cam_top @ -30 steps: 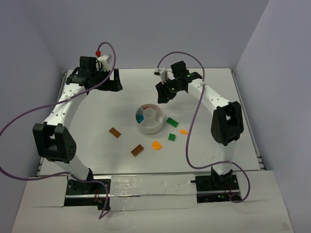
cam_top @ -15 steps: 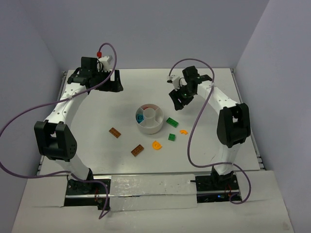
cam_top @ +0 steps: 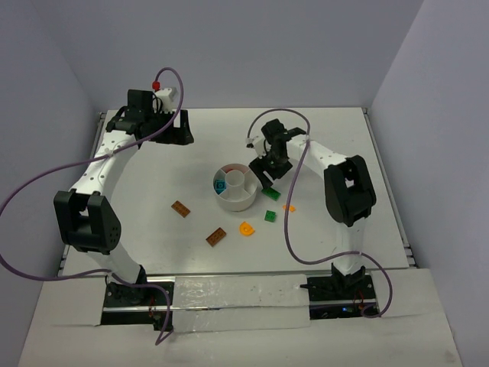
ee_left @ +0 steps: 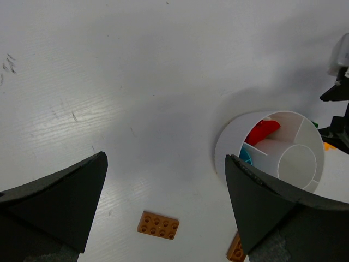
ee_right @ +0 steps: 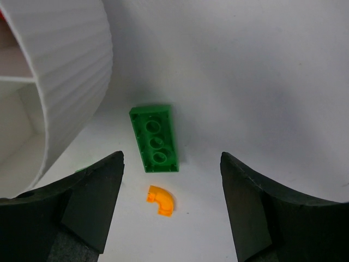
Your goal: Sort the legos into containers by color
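Right claw [ee_right: 170, 158] has swung back beside the round white plastic dish [ee_right: 71, 71], jaws now spread and empty, hanging over the flat green rectangular plastic brick [ee_right: 155, 138] lying just outside its wall. You're set for the green pick.

On the tabletop [cam_top: 336, 138] the dish [cam_top: 233, 200] sits centrally, with the long brick [ee_right: 154, 138] just right of it, the small curved brick [ee_right: 161, 200] farther right, and a flat brick [cam_top: 181, 209] front-left.
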{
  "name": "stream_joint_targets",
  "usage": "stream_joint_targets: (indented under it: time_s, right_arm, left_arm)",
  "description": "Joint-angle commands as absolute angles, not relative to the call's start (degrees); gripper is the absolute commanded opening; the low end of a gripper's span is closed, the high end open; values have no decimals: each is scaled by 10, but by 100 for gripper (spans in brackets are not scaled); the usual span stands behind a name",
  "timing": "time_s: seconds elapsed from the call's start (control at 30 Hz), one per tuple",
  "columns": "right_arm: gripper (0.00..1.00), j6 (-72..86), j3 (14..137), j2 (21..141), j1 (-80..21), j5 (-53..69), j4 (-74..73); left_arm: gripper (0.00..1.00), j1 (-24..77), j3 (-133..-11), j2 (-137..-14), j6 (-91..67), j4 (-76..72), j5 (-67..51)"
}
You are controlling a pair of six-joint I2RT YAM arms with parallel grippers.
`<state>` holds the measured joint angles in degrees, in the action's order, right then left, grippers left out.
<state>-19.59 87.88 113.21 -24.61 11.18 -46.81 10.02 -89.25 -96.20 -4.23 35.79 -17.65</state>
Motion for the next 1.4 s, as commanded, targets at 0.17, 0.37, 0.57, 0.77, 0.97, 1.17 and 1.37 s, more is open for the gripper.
stream_joint_targets:
  time_s: [0.17,0.37,0.57,0.77,0.97,1.17,1.37]
  right_arm:
    - [79,-145,893,1166,-263,71,-467]
    - [74,-122,889,1189,-258,24,-435]
    - [68,-104,891,1211,-247,7,-426]
    - [54,-79,888,1202,-218,-16,-430]
    - [49,-66,902,1189,-194,-5,-454]
    - [50,-60,943,1180,-186,35,-488]
    - [52,-45,1004,1197,-182,57,-538]
  left_arm:
    - [99,98,-906,-960,-43,347,-178]
    - [99,98,-905,-961,-44,346,-178]
    - [99,98,-905,-962,-42,348,-176]
    - [99,98,-895,-954,-41,346,-172]
    - [99,98,-891,-954,-43,342,-174]
    - [99,98,-896,-956,-41,345,-175]
    - [99,98,-895,-957,-40,346,-174]
